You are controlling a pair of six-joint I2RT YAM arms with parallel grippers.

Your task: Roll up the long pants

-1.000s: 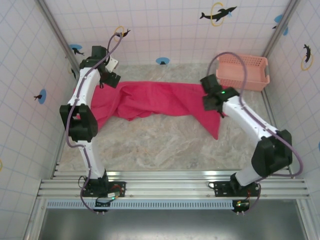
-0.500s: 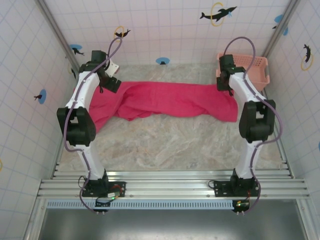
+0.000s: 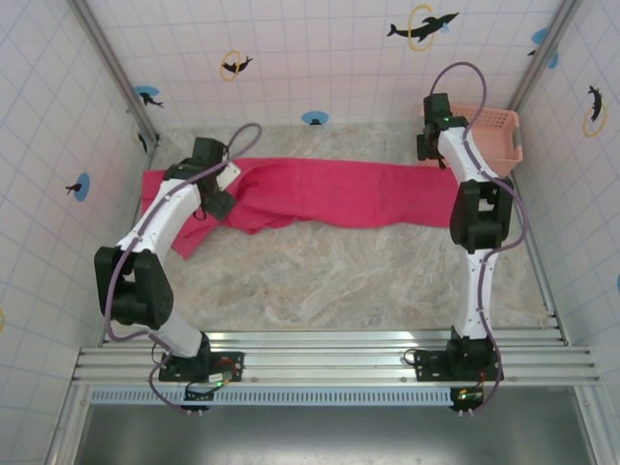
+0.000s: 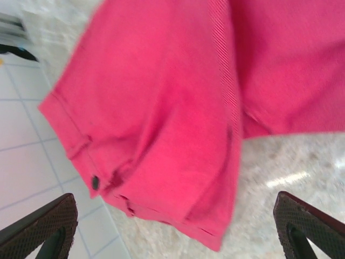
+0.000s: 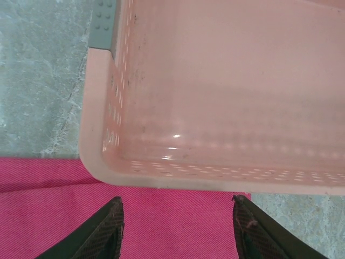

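Observation:
The long pants (image 3: 329, 192) lie stretched left to right across the back of the table, magenta-red, with a bunched fold near the left end. My left gripper (image 3: 219, 198) hovers over that bunched end. In the left wrist view it (image 4: 173, 218) stands wide open above the pants (image 4: 161, 108), whose hem and dark button (image 4: 95, 182) face the tiled wall. My right gripper (image 3: 432, 147) is at the pants' right end beside the basket. In the right wrist view it (image 5: 178, 224) is open over flat cloth (image 5: 161, 221), with nothing between its fingers.
The pale pink lattice basket (image 3: 489, 136) stands at the back right corner, and its rim (image 5: 161, 175) overlaps the cloth's edge just ahead of the right fingers. Tiled walls close in on three sides. Bare marble table (image 3: 329, 281) stretches in front of the pants.
The right arm swung from mid-table to the back by the basket, and the right pant leg now lies straight. The left gripper dropped back from the far left corner toward the bunched end.

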